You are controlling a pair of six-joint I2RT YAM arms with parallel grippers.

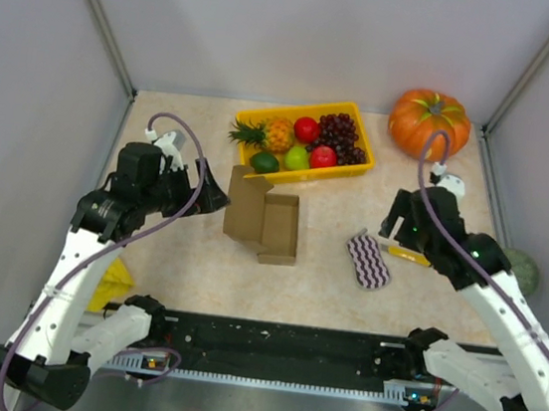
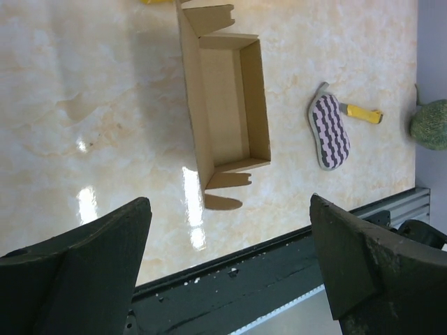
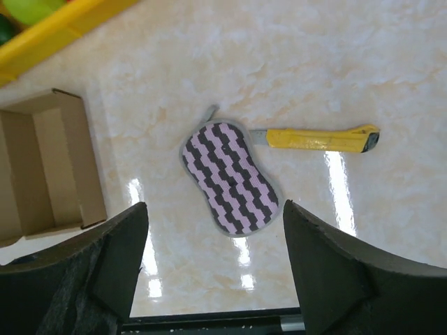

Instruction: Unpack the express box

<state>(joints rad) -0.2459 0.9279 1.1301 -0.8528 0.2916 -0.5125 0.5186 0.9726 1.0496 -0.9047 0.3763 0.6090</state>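
The express box (image 1: pixel 278 228) is a small brown cardboard box lying open in the middle of the table, its lid flap standing up on its left side. Its inside looks empty in the left wrist view (image 2: pixel 227 98); one end of it shows in the right wrist view (image 3: pixel 49 167). A purple-and-black zigzag pad (image 1: pixel 369 261) and a yellow utility knife (image 1: pixel 407 254) lie on the table to its right. My left gripper (image 1: pixel 212 194) is open and empty just left of the box. My right gripper (image 1: pixel 390 226) is open and empty above the pad (image 3: pixel 230 178) and the knife (image 3: pixel 318 139).
A yellow tray (image 1: pixel 296 111) of fruit stands behind the box. An orange pumpkin (image 1: pixel 429 122) sits at the back right and a green melon (image 1: pixel 523 269) at the right wall. A yellow object (image 1: pixel 112 286) lies at the left. A black rail (image 1: pixel 278 341) runs along the front edge.
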